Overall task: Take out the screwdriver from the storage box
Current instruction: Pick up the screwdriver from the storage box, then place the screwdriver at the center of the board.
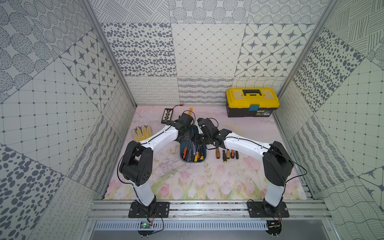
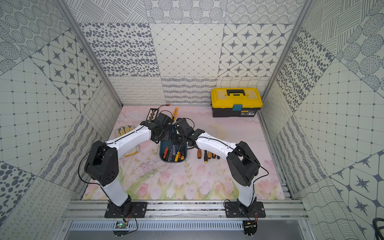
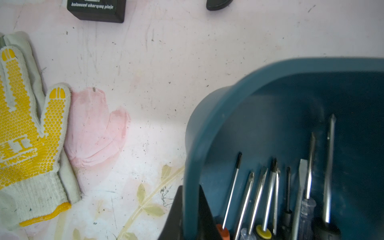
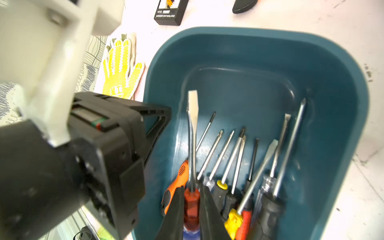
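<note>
The teal storage box (image 1: 193, 161) lies mid-table in both top views and holds several screwdrivers (image 4: 239, 166). My left gripper (image 3: 190, 192) is shut on the box's left wall (image 3: 207, 108), one finger outside and one inside. My right gripper (image 4: 191, 188) is shut on the red-and-blue handle of a flat-blade screwdriver (image 4: 191, 204). Its wide blade (image 4: 192, 104) points toward the box's far end and stands over the other tools. In the top views both grippers (image 1: 185, 136) (image 1: 198, 139) reach down over the box's far half and hide it.
Several screwdrivers (image 1: 226, 154) lie in a row on the mat right of the box, under my right forearm. A yellow-lidded toolbox (image 1: 252, 101) stands at the back right. A yellow-dotted glove (image 1: 142, 133) and a black charging plate (image 1: 167, 116) lie at the left.
</note>
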Controlling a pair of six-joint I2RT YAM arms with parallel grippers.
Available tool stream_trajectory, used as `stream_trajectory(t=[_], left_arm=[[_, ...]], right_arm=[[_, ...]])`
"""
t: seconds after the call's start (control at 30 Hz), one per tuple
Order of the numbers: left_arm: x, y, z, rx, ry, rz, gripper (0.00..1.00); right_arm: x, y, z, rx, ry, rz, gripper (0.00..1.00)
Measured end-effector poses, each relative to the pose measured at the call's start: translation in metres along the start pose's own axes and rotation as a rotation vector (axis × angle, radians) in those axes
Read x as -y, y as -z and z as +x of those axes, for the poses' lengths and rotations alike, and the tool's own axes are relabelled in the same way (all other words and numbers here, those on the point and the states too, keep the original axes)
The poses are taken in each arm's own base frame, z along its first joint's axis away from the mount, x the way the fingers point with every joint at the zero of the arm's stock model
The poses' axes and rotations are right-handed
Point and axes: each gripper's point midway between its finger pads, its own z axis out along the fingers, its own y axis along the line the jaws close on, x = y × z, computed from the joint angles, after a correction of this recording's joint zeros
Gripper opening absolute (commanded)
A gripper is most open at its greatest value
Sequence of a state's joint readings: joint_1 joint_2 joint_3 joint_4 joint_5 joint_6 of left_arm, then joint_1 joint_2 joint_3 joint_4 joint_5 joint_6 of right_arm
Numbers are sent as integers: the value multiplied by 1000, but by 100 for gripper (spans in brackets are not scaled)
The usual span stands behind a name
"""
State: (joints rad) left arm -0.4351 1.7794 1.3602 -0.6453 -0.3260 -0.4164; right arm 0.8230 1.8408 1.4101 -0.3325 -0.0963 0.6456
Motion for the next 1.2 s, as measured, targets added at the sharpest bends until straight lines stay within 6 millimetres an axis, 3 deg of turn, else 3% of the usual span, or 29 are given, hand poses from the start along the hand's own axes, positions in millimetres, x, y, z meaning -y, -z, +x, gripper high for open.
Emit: stream_trajectory(t=[0.3,0.4,0.57,0.7,0.97,1.2], left_arm=[[-3,1,-5,9,11,-6,0],[-8,1,-9,17,21,-18,0],[-16,0,-11,20,35,-36,0],[-18,-1,-12,20,43,-39,0],[-18,1,-12,22,48,-35,0],[-19,2,-12,24,50,-34,0]], right_arm=[[22,44,-24,95,-12,50,0],[41,54,-35,119,-27,98,0],[81,56,-30,93,-49,218,0],[99,43,-16,37,-50,285,0],[136,-4,25,-135,-62,407,0],[147,-22,33,-194,-64,450,0]])
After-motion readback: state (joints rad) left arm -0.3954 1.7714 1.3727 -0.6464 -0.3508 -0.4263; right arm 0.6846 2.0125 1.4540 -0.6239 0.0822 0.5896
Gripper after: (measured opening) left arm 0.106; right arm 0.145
